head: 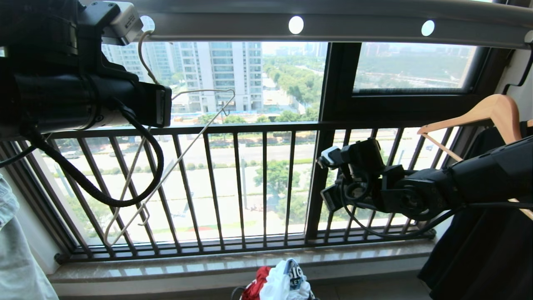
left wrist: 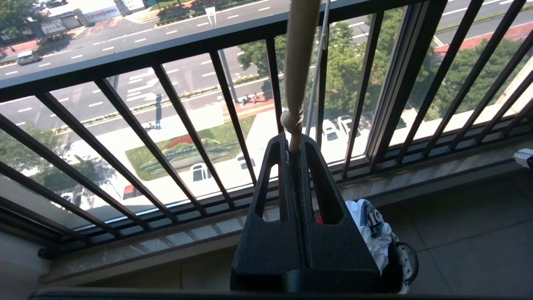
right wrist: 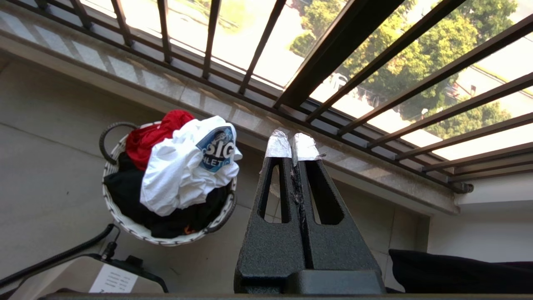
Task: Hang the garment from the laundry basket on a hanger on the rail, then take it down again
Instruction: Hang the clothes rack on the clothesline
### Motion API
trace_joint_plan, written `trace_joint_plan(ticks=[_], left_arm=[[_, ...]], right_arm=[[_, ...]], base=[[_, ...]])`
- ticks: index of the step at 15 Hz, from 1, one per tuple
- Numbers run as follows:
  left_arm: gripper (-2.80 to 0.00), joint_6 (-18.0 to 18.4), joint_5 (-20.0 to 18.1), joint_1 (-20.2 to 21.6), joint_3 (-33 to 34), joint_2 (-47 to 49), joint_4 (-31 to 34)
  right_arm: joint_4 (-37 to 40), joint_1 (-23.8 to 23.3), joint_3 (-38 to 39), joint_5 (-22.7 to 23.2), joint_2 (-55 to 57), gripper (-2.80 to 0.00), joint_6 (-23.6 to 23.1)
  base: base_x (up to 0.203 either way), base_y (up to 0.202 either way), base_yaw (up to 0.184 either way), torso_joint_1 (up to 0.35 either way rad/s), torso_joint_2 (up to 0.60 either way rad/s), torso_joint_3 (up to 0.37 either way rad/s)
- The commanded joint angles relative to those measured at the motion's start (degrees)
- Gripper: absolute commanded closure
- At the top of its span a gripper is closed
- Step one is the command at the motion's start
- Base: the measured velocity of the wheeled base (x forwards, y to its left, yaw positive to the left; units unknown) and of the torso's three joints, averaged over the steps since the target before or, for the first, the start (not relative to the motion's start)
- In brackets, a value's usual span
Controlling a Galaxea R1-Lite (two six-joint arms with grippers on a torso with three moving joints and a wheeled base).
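Observation:
The white garment (right wrist: 179, 175) with its blue print lies crumpled on top of the laundry basket (right wrist: 125, 225) on the floor below the window; it also shows low in the head view (head: 287, 281). The thin cream hanger (head: 175, 162) dangles tilted in front of the balcony bars. Its hook reaches up to a hole at the left end of the grey rail (head: 354, 27). My left gripper (left wrist: 292, 143) is shut on the hanger's twisted neck (left wrist: 291, 121). My right gripper (right wrist: 291, 143) is shut on nothing, hovering to the right of the basket.
A wooden hanger (head: 487, 110) carrying a black garment (head: 487, 250) hangs at the right. Pale denim cloth (head: 16, 258) hangs at the far left. Red cloth (right wrist: 154, 133) and dark clothes share the basket. The barred railing (head: 266, 125) and stone sill (head: 250, 266) lie straight ahead.

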Motion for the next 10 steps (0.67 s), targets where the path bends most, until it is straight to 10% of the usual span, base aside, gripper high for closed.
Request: trace_joint_plan(ticks=[1,10], left_arm=[[0.00,0.0,0.1,0.0,-0.1,-0.1,0.1],[0.00,1.0,0.1,0.1,-0.4,-1.5,1.0]], right_arm=[[-0.1,0.0,0.0,-0.1,0.0,0.00,-0.1],[0.0,0.1,0.2,-0.1,0.1,0.00,-0.1]], base=[[0.000,0.000,0.000,0.000,0.00,0.000],[0.000,0.000,0.000,0.000,0.00,0.000]])
